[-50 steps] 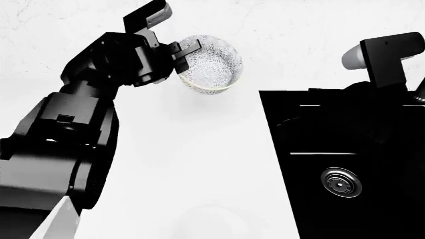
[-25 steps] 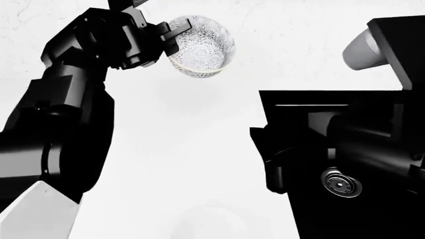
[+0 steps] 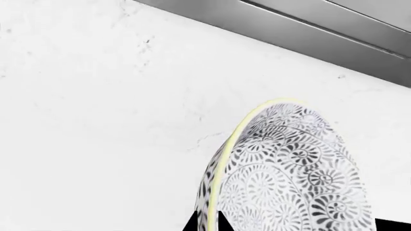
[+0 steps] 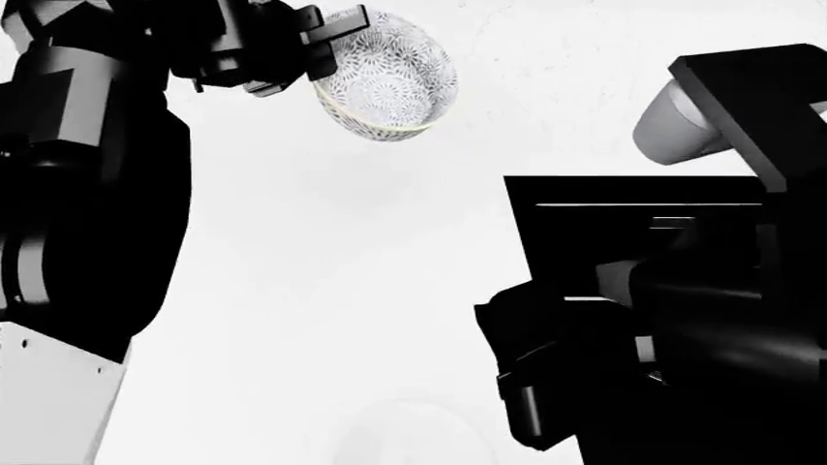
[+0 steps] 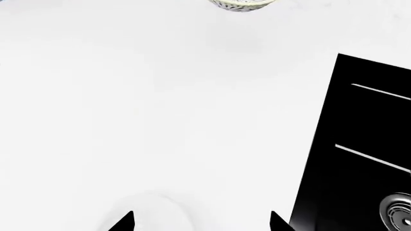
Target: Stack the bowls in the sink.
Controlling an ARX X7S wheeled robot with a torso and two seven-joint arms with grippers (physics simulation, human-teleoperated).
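Observation:
My left gripper (image 4: 329,39) is shut on the rim of the patterned bowl (image 4: 387,82), which hangs tilted above the white counter at the far left. In the left wrist view its fingertips pinch the bowl (image 3: 289,173) at the pale rim, with the left gripper (image 3: 207,222) at the frame's edge. The plain white bowl (image 4: 407,431) sits faintly visible on the counter near the front edge. My right gripper (image 5: 201,222) is open above it, with the plain bowl (image 5: 154,214) near one fingertip. The black sink (image 4: 582,208) lies to the right, partly covered by my right arm.
The white marble counter (image 4: 362,291) spreads between the two bowls. The sink's steel drain (image 5: 398,209) shows in the right wrist view. A grey metal strip (image 3: 308,29) runs along the back of the counter.
My left arm has carried the patterned bowl higher and farther back. The right arm has swung down and left over the sink's edge, now covering the drain in the head view.

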